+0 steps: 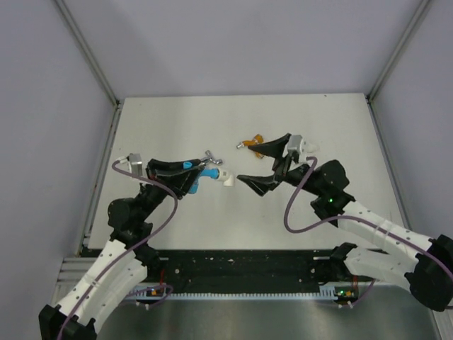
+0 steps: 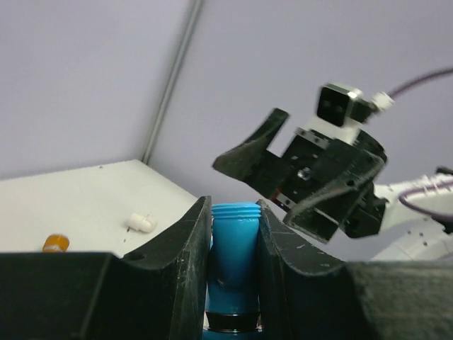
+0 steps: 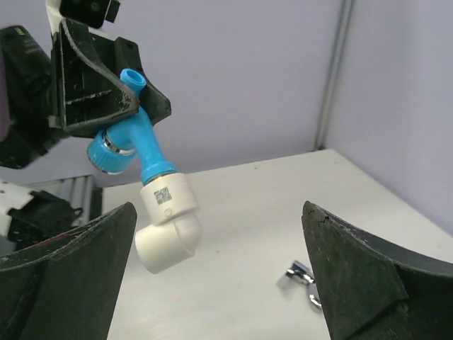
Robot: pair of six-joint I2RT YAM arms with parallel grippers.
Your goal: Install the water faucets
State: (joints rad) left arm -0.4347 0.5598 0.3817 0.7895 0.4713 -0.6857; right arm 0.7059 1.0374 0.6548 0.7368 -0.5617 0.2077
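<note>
Left tool [image 1: 190, 177]: closed tight on the blue faucet [image 3: 138, 142], with one finger on each side of its body and the threaded end about level with the fingertips.
Blue faucet: held in the air above the table [image 1: 177, 219], a little left of centre in the top view and tilted.
White elbow [image 3: 166, 227]: fitted on the lower end of the blue faucet, its open mouth turned down and sideways.
Right tool [image 1: 255, 163]: spread wide with nothing between the fingers. It sits at 3 o'clock from the blue faucet, facing it but apart from it.
Orange faucet [image 1: 251, 144]: lying on the table at 12 o'clock from the right tool, partly hidden by the upper finger.
Silver faucet [image 3: 303, 278]: lying on the table. In the top view it is at 12 o'clock from the blue faucet, and I cannot tell whether the two touch.
Loose white fitting [image 2: 141, 222]: lying on its side on the table, near the orange faucet.
</note>
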